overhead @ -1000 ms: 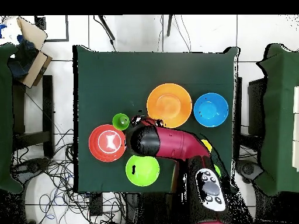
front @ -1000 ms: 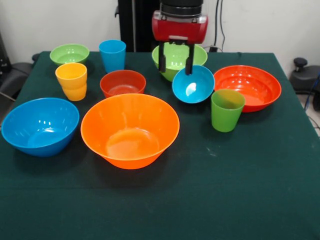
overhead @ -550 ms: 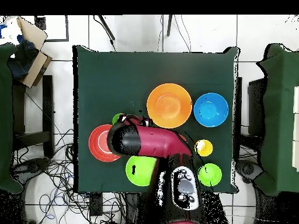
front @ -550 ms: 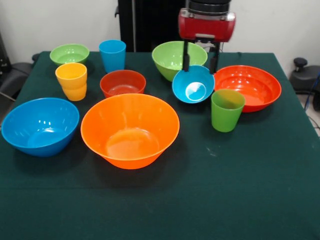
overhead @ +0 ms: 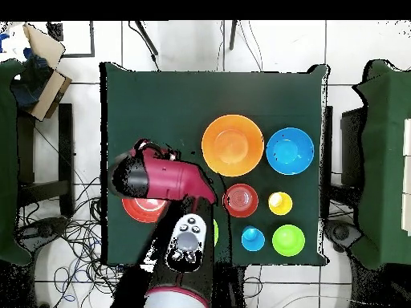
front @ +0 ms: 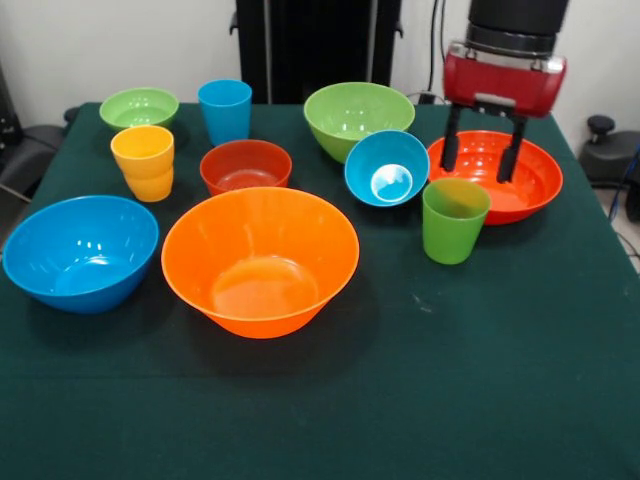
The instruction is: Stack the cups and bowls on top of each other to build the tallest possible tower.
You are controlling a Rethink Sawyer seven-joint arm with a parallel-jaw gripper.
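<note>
My gripper [front: 482, 166] hangs open and holds nothing, its fingers high over the table in front of the wide red-orange bowl [front: 520, 195] at the right. In the overhead view the arm hides it and most of that bowl [overhead: 143, 211]. Beside it stand a small blue bowl [front: 387, 168] and a green cup [front: 455, 220]. A large green bowl [front: 358, 118] sits behind them. A small red bowl [front: 246, 167], a big orange bowl [front: 260, 260] and a big blue bowl [front: 80, 250] fill the middle and left. A yellow cup [front: 143, 162], a blue cup [front: 224, 112] and a small green bowl [front: 139, 108] stand at the far left. No tower is in view.
All pieces rest on a dark green tablecloth [front: 480, 380], whose near half is bare. A black knob stand [front: 600, 135] sits off the table's right edge. Cables and a cardboard box [overhead: 44, 60] lie on the floor around the table.
My gripper has swept rightward in the front view, from the large green bowl past the small blue bowl to in front of the red-orange bowl. The bowls and cups have not moved.
</note>
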